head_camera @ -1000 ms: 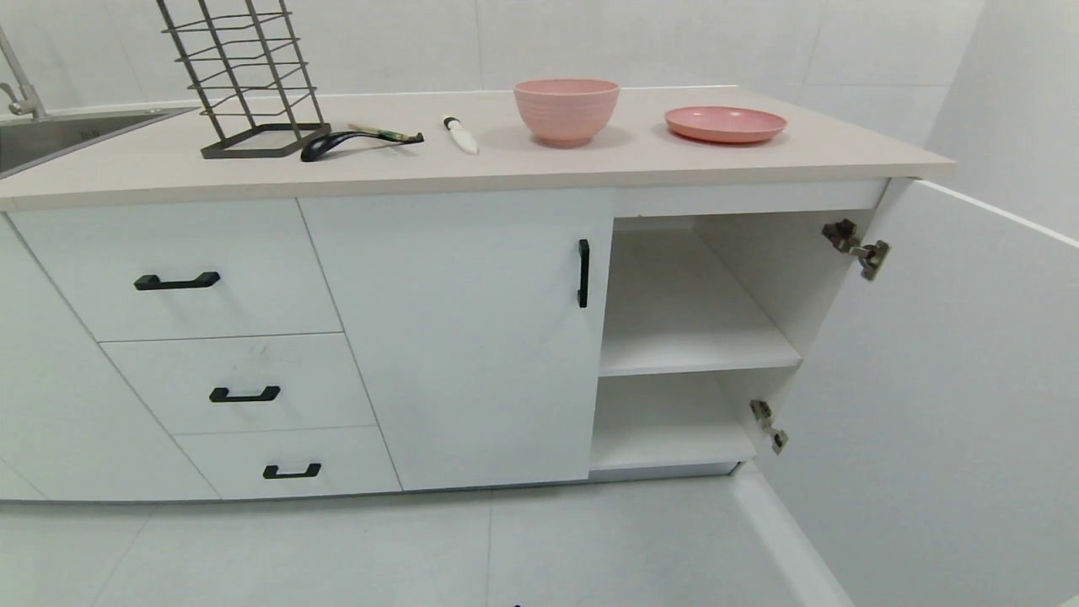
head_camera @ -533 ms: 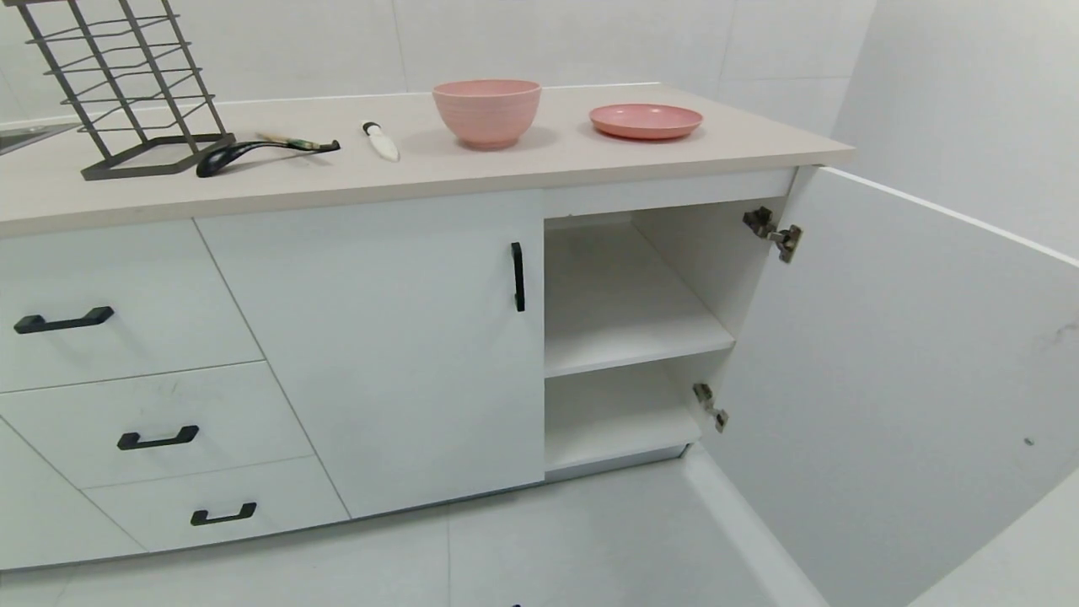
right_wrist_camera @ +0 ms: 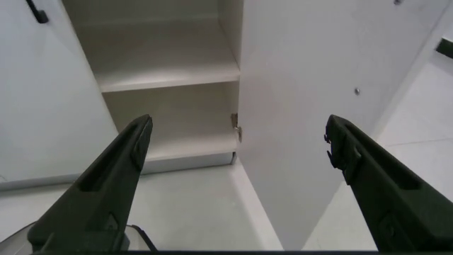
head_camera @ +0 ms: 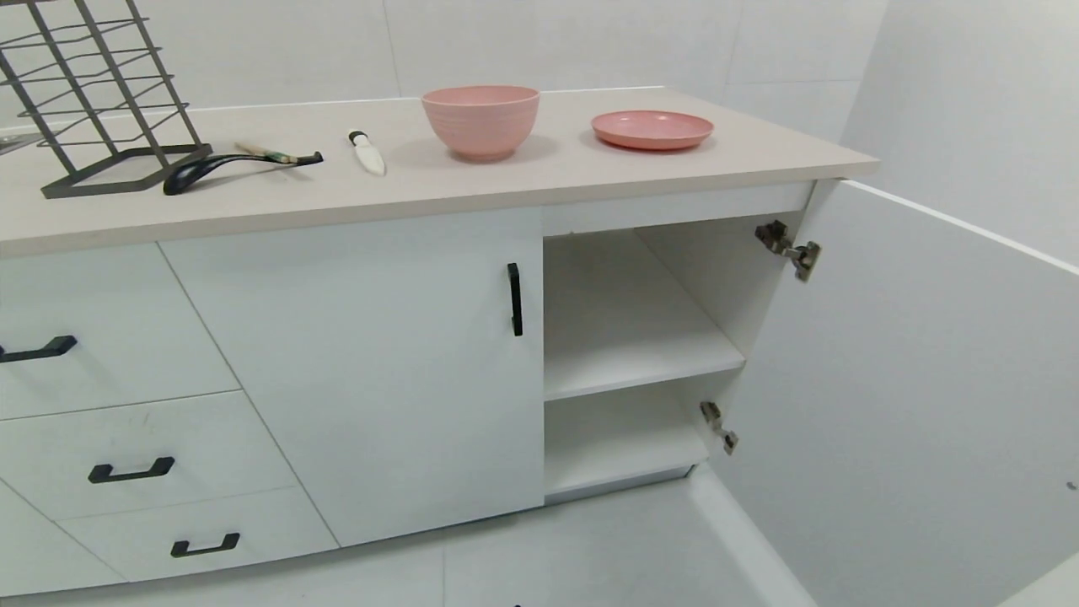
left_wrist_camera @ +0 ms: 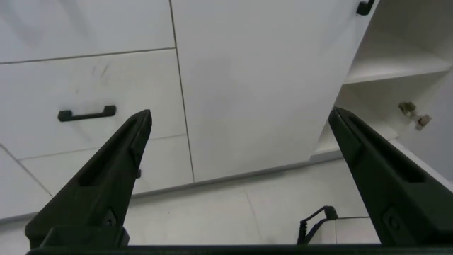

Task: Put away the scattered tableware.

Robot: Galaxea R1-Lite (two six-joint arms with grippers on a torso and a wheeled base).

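**Change.** Over the last second the whole head picture has slid sideways, so the camera has moved and the things have not. The counter's contents now sit further left in the picture and the open cupboard sits nearer its middle. Every item keeps its place relative to its neighbours.

**Nearest.** The left gripper [left_wrist_camera: 241,117] hangs low in front of the drawers [head_camera: 126,455], jaws spread wide and holding nothing. The right gripper [right_wrist_camera: 239,122] hangs low facing the open cupboard, jaws equally wide and holding nothing.

**Middle.** The cupboard door [head_camera: 927,379] stands swung out on the right, exposing the lower shelf [head_camera: 615,447] and the upper shelf [head_camera: 632,354]. The closed door [head_camera: 379,362] beside them is shut.

**Farthest.** All the tableware lies on the counter [head_camera: 506,181].
- Running right to left are the pink plate [head_camera: 652,129], the pink bowl [head_camera: 480,120] and the white knife [head_camera: 367,153].
- Next comes the black ladle [head_camera: 228,164], with a thin wooden-handled utensil [head_camera: 265,153] at its handle. I cannot tell whether the two touch.
- The wire rack [head_camera: 93,93] stands at the far left.

**Judgement.** The shift is the robot repositioning toward the open cupboard, not handling anything. The task stands at its start, with nothing put away. The plate and bowl lie closest to the cupboard and are the likely first picks.
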